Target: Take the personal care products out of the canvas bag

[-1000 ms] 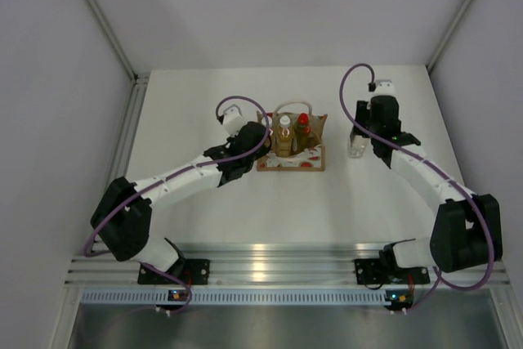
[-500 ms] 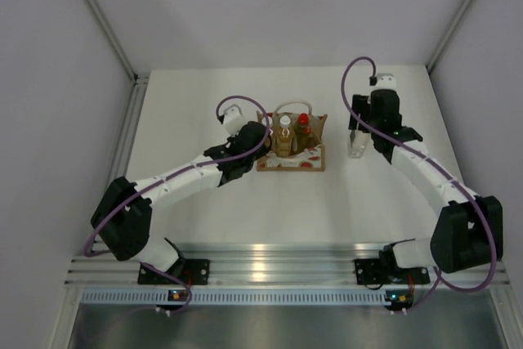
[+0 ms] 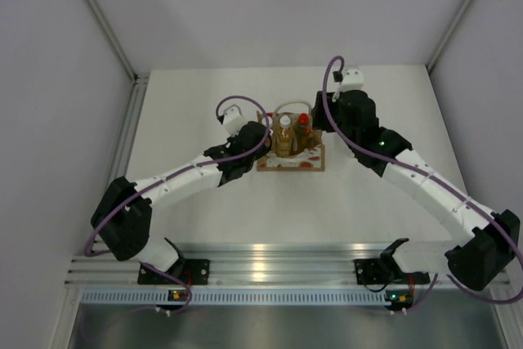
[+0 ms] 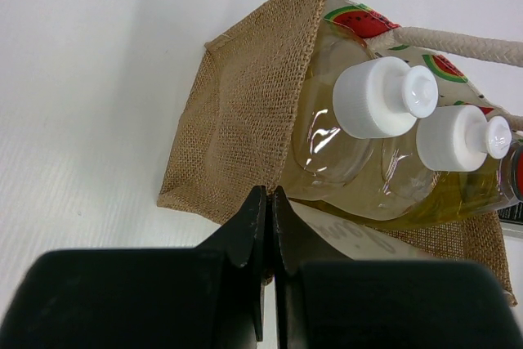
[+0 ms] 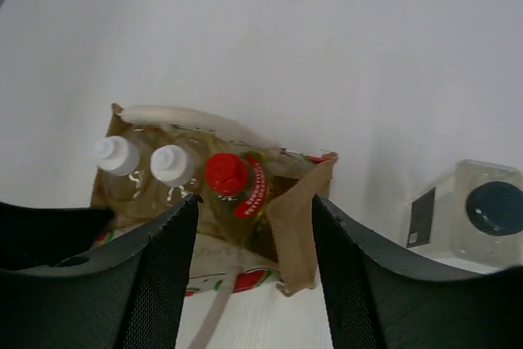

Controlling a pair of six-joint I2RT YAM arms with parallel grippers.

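Note:
The canvas bag [image 3: 291, 161] stands mid-table, also in the left wrist view [image 4: 237, 120] and right wrist view [image 5: 298, 226]. Inside stand two amber bottles with white caps [image 4: 384, 97] [image 5: 114, 153] and the yellow bottle with a red cap [image 5: 226, 173] [image 3: 303, 119]. The clear bottle with a dark grey cap [image 5: 482, 214] stands on the table right of the bag, hidden under my right arm in the top view. My left gripper [image 4: 268, 194] [image 3: 257, 141] is shut on the bag's left wall. My right gripper [image 5: 253, 202] [image 3: 325, 122] is open above the bag's right side, empty.
The bag's white loop handle [image 4: 458, 38] lies over the far side of the bottles. The grey side walls [image 3: 82, 79] close in the table to the left and right. The metal rail [image 3: 261, 263] runs along the near edge.
My right arm has swung left from the clear bottle to above the bag's right side, leaving the bottle standing on the table. The left arm and the bag have not moved.

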